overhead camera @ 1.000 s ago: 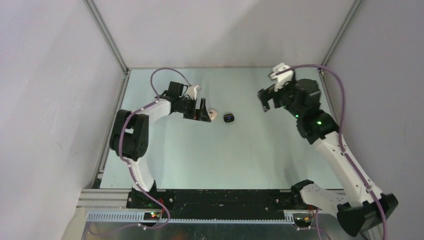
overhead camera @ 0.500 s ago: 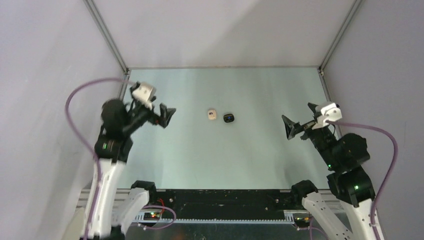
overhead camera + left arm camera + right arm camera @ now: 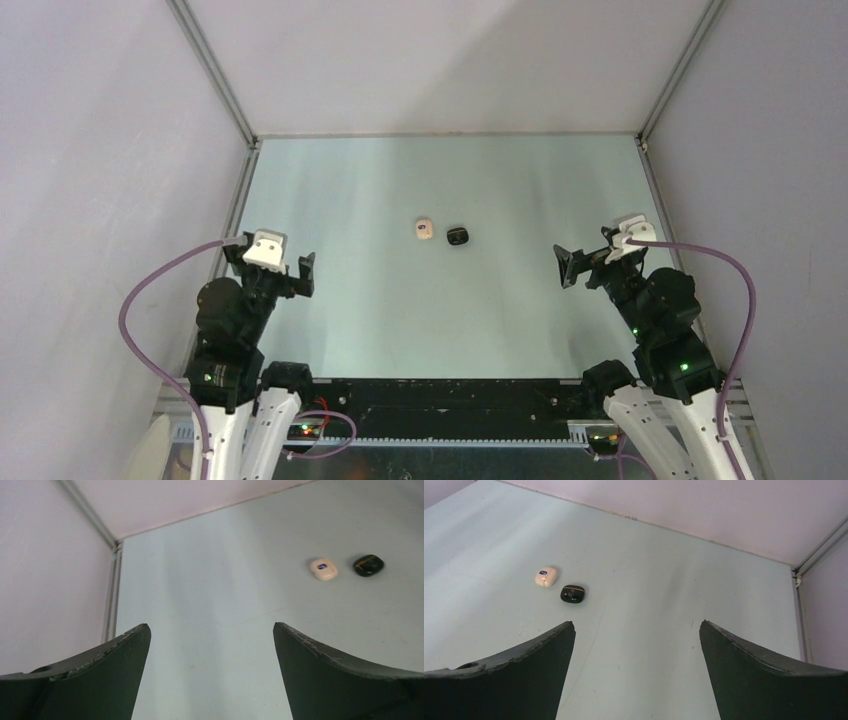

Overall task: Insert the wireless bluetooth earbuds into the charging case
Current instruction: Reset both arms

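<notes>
Arms are drawing back nearward; left tool and right tool are gaping wide, empty; case is lying at left tool's two o'clock.

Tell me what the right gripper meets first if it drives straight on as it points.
Likely the bare wall; the right gripper points clear of the small black rounded piece, though depth is unclear.

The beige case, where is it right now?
In the top view the beige case lies near the middle of the table, just left of the black earbud, not touching.
</notes>
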You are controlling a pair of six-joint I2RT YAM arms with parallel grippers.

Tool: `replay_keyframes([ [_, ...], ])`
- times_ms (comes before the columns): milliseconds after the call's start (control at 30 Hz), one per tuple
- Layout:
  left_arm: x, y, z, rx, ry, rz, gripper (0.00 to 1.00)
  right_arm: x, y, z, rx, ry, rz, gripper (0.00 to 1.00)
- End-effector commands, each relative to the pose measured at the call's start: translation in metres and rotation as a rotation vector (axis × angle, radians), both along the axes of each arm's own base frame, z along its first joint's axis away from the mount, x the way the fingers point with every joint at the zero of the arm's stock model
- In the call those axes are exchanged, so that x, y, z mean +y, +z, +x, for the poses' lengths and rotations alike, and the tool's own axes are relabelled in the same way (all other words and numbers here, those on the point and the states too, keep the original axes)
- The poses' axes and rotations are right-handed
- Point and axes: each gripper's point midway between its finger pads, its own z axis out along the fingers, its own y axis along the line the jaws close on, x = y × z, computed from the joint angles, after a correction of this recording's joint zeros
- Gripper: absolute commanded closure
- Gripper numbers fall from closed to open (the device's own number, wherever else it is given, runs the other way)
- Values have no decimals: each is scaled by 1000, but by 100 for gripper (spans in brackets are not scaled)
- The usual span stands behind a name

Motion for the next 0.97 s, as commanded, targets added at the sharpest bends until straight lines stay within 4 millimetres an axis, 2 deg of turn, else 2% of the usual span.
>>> replay_keyframes([
  [0, 31, 15, 2, -78, 195, -65, 1, -9, 23, 4, -84, -59, 34, 1],
  [133, 30, 9, 3, -76, 190, -69, 1, -22, 26, 7, -113, -125, 29, 1],
  [300, 38, 14, 2, -103, 241, -78, 1, -35, 32, 9, -133, -197, 39, 1],
  [933, 40, 7, 8, -91, 257, -77, 1, -39, 34, 9, -155, -220, 27, 1],
])
